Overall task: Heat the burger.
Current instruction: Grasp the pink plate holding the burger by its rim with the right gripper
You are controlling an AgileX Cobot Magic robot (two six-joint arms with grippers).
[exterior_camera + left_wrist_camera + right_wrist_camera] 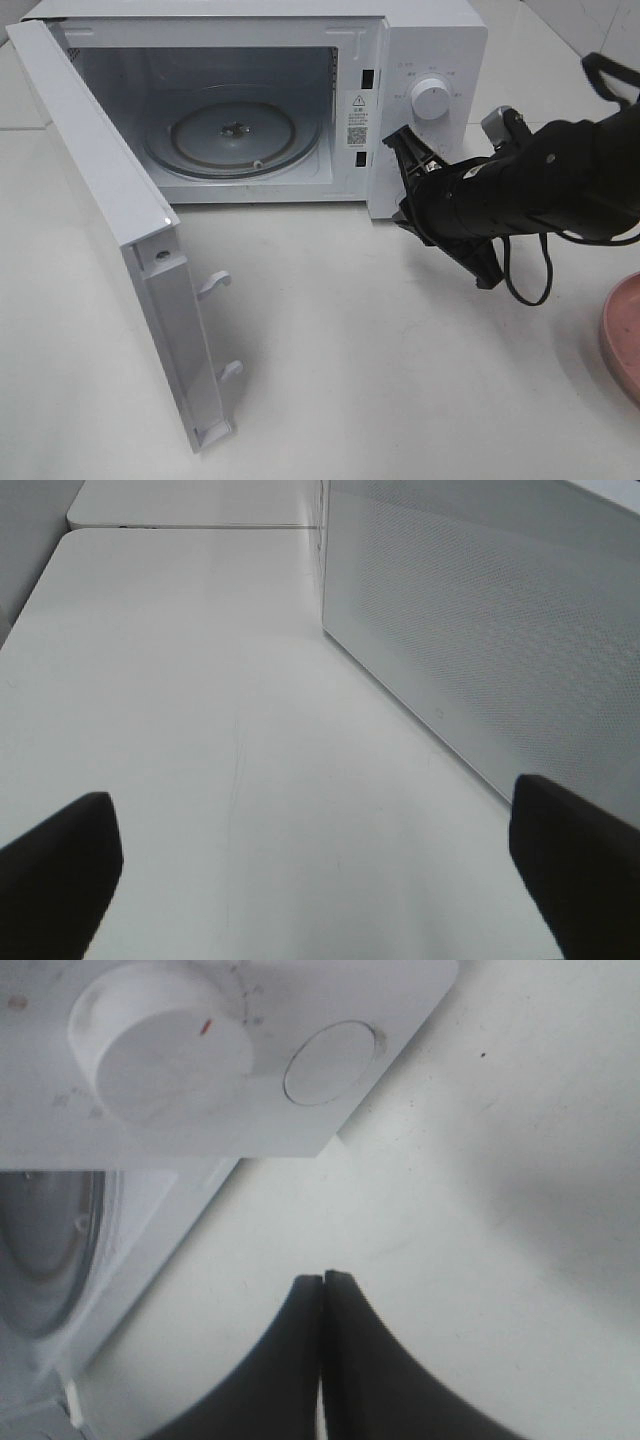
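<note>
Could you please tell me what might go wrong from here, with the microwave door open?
The shut right gripper hangs close to the dial; pulling away could nudge it. The open door juts over the table; an arm carrying food in could clip it. Only a pink plate's edge shows, no burger, so its pickup cannot be judged.

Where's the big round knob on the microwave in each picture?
Exterior high: the knob sits on the microwave, right of its opening.
Left wrist: not in it; only table and open door show.
Right wrist: the knob is close up, beside a round button, beyond the shut right gripper.
Shared landmark: the glass turntable, seen in exterior high and right wrist views.
</note>
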